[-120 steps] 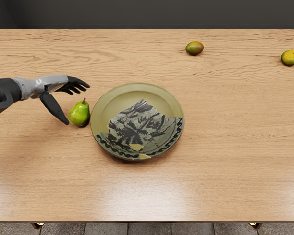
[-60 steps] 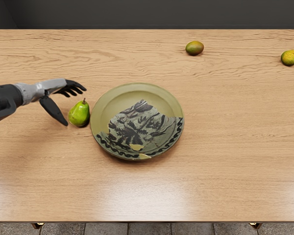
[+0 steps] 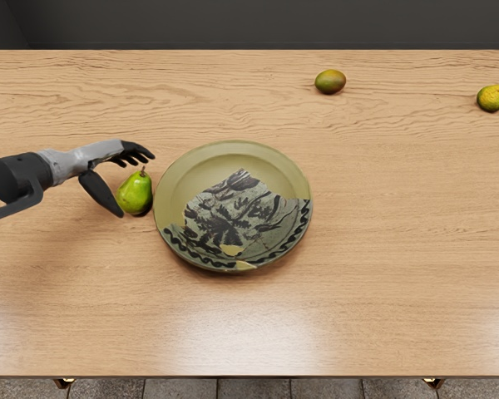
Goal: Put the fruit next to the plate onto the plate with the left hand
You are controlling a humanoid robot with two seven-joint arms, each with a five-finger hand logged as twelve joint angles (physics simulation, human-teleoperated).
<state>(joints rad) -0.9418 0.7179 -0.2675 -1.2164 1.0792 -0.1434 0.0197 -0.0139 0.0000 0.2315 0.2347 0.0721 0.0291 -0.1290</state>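
A green pear stands upright on the table just off the left rim of an olive plate with a dark leaf pattern. My left hand reaches in from the left edge and sits right beside the pear. Its fingers are spread above and behind the fruit, and the thumb hangs down on the pear's left side. The hand is open and holds nothing. The right arm is out of view.
A green-red mango lies at the back of the table, past the plate. A yellow-green fruit sits near the far right edge. The wooden table ends at the bottom of the picture.
My left hand has shifted a little to the right and closer to the pear, and the forearm has swung lower. The pear and the plate have not moved.
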